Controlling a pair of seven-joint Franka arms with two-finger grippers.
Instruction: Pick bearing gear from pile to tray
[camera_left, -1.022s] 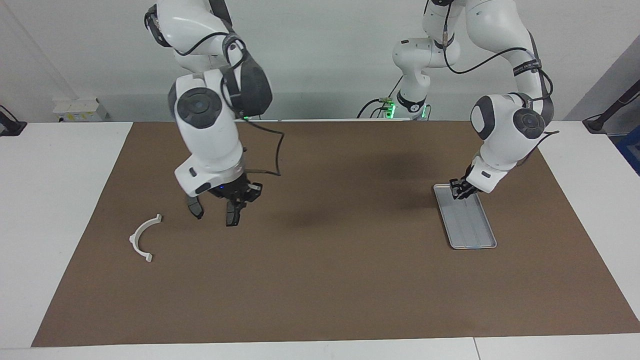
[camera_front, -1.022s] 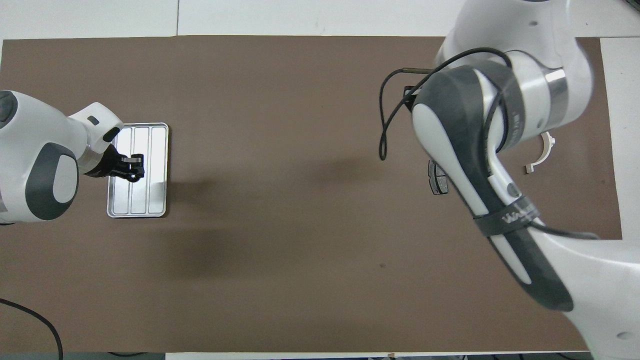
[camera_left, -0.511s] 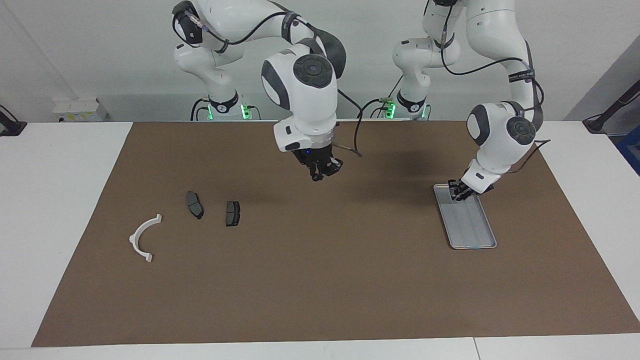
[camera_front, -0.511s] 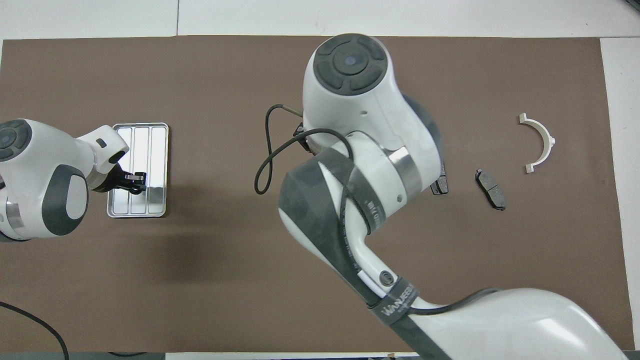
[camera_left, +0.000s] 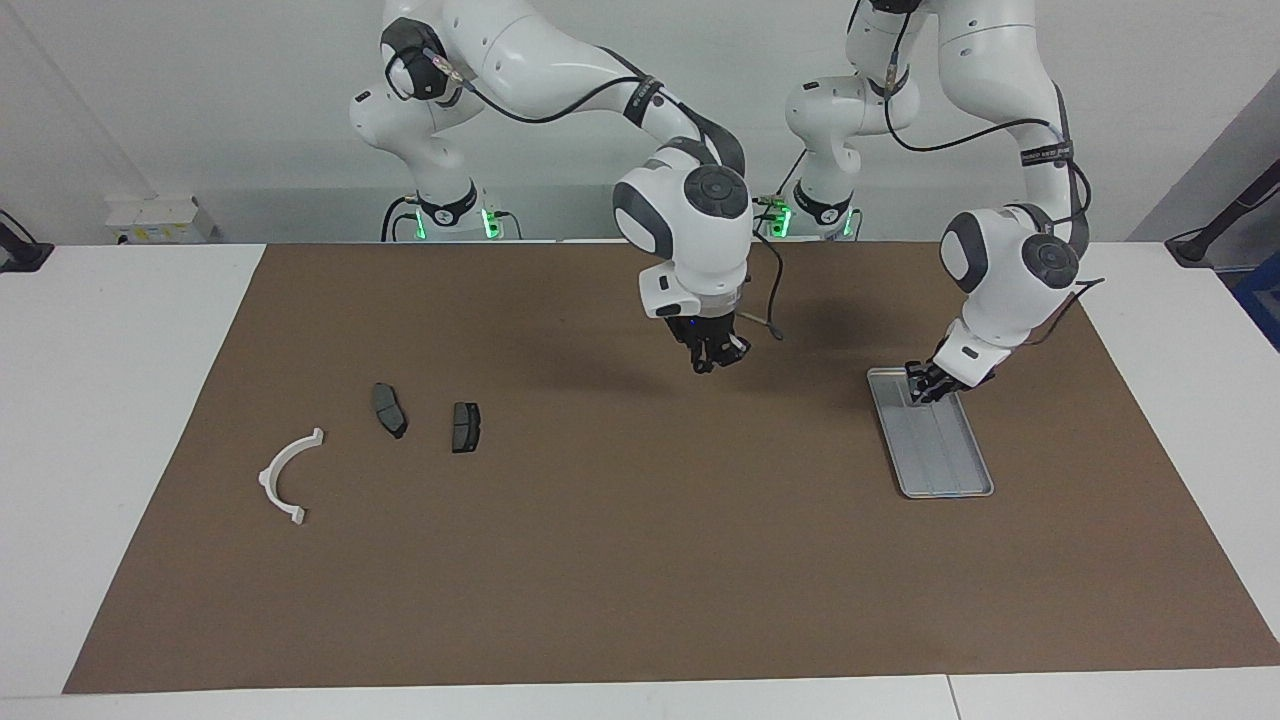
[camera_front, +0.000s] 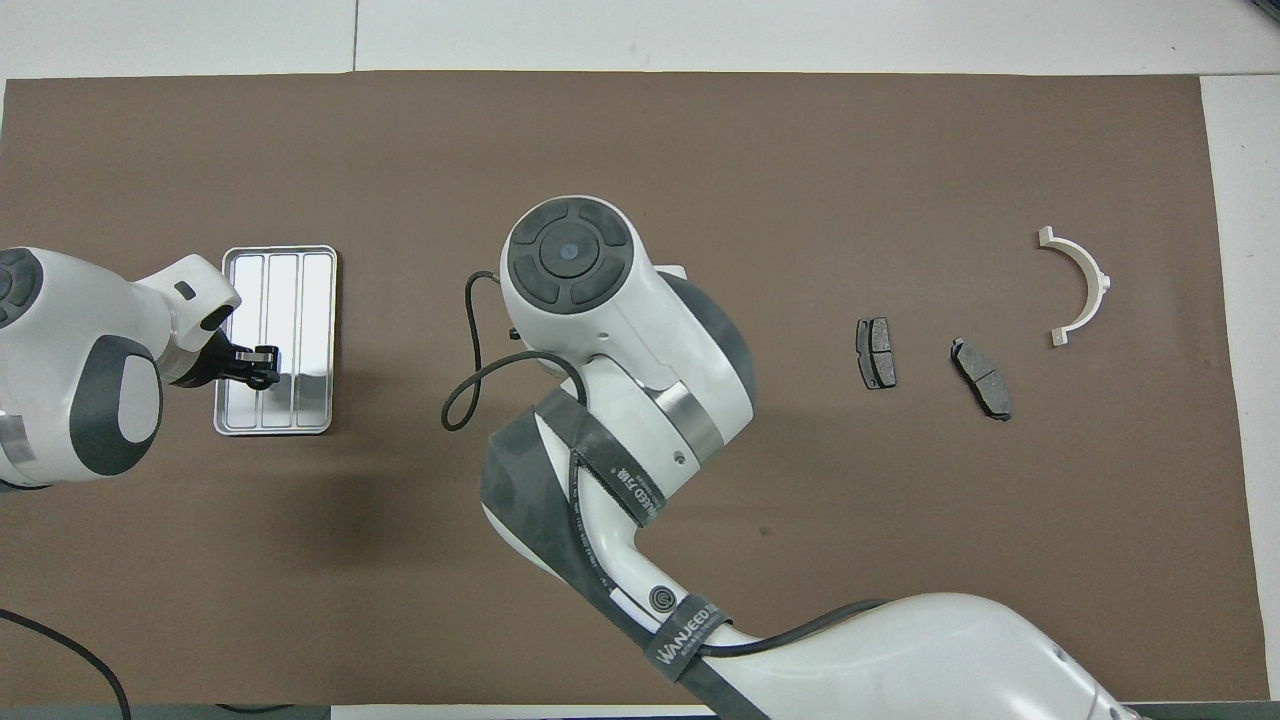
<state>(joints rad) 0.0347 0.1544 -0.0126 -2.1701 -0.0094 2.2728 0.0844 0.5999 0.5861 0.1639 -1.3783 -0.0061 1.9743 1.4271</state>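
Note:
The pile lies toward the right arm's end of the mat: a white half-ring bracket (camera_left: 289, 476) (camera_front: 1080, 288) and two dark grey brake pads (camera_left: 389, 410) (camera_left: 465, 426) (camera_front: 876, 352) (camera_front: 982, 363). No small black round pieces show on the mat. The silver tray (camera_left: 940, 455) (camera_front: 318, 300) lies toward the left arm's end and looks bare. My right gripper (camera_left: 714, 356) hangs shut over the middle of the mat, between pile and tray. I cannot see whether it holds anything, and its wrist hides it in the overhead view. My left gripper (camera_left: 925, 385) (camera_front: 262, 365) is low over the tray's end nearer the robots.
A brown mat (camera_left: 640, 560) covers most of the white table (camera_left: 100, 400). The right arm's forearm (camera_front: 620, 470) crosses the mat's middle in the overhead view. A small dark speck (camera_front: 765, 530) lies on the mat nearer the robots.
My right gripper has moved down and away from the brake pads and swung over the mat toward the tray. My left gripper has shifted a little along the tray toward the robots.

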